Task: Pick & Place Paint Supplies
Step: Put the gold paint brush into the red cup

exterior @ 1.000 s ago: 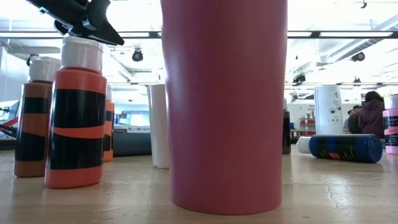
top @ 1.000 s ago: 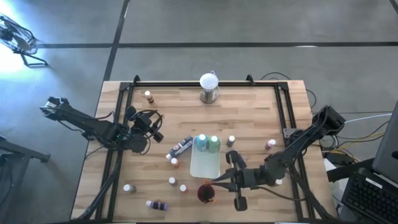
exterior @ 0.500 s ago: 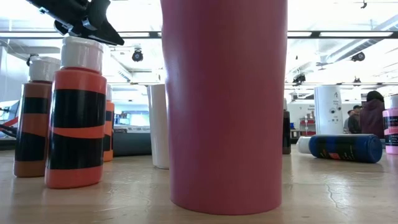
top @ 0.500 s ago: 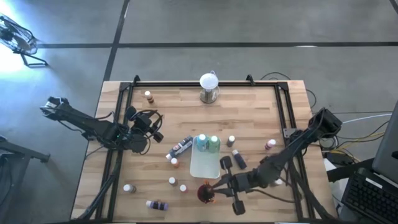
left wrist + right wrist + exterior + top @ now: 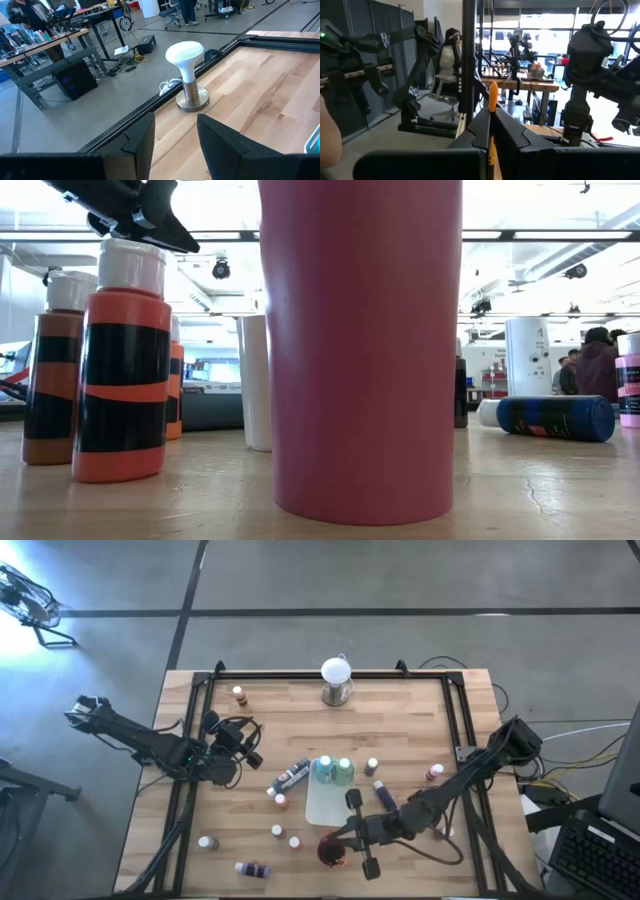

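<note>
My right gripper is shut on a thin wooden-handled brush just above the dark red cup, which stands near the table's near edge. Beside the cup, toward the far edge, lies the white tray, with a teal bottle and a green bottle standing at its far end. More white-capped bottles stand or lie scattered on the wood. My left gripper hovers open over the table's left side with nothing between its fingers. My right gripper pinches the brush's wooden handle between its two shut fingers. The fingers lie about level, coming from the table's right, across the upright brush. The handle's end sticks up above the fingertips, lifted clear of the table, over the cup.
A white globe on a metal base stands at the far edge. Orange bottles stand left of the cup in the low view, and a dark blue bottle lies to its right. A black rail frames the table.
My right gripper has moved toward the table's left edge and downward, closer to the dark red cup, rolling a little while keeping the brush shut between its fingers.
</note>
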Controlling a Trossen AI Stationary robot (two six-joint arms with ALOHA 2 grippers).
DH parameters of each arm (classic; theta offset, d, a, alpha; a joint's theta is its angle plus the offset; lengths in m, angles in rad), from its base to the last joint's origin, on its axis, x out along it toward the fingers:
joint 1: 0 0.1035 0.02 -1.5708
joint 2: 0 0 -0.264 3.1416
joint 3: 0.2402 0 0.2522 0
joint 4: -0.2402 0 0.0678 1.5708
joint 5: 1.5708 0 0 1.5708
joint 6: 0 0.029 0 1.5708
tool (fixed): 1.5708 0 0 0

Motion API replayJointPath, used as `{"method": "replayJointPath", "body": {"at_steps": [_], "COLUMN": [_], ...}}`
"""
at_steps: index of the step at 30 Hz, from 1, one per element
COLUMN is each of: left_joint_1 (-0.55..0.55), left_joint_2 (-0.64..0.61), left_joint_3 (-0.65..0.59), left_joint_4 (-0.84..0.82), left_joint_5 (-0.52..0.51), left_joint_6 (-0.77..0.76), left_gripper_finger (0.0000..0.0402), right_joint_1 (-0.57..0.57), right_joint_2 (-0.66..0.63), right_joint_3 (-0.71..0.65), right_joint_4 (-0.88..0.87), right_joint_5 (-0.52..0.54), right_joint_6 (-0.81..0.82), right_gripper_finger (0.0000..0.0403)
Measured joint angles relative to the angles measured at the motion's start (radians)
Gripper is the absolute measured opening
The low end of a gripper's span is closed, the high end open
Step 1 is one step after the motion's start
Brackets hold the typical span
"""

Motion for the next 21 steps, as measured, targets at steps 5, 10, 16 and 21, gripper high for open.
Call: {"method": "replayJointPath", "body": {"at_steps": [5, 10, 16, 21], "left_joint_1": [0.000, 0.000, 0.000, 0.000], "left_joint_2": [0.000, 0.000, 0.000, 0.000], "left_joint_3": [0.000, 0.000, 0.000, 0.000], "left_joint_4": [0.000, 0.000, 0.000, 0.000], "left_joint_5": [0.000, 0.000, 0.000, 0.000], "left_joint_6": [0.000, 0.000, 0.000, 0.000], "left_gripper_finger": [0.0154, 0.0154, 0.0154, 0.0154], "right_joint_1": [-0.006, -0.009, -0.011, -0.008], "right_joint_2": [0.021, 0.065, 0.086, 0.086], "right_joint_3": [0.000, -0.001, -0.002, -0.005], "right_joint_4": [0.000, 0.018, 0.016, -0.016], "right_joint_5": [0.012, 0.057, 0.097, 0.109], "right_joint_6": [0.019, 0.040, 0.093, 0.168], "right_gripper_finger": [0.0008, 0.0008, 0.0008, 0.0008]}}
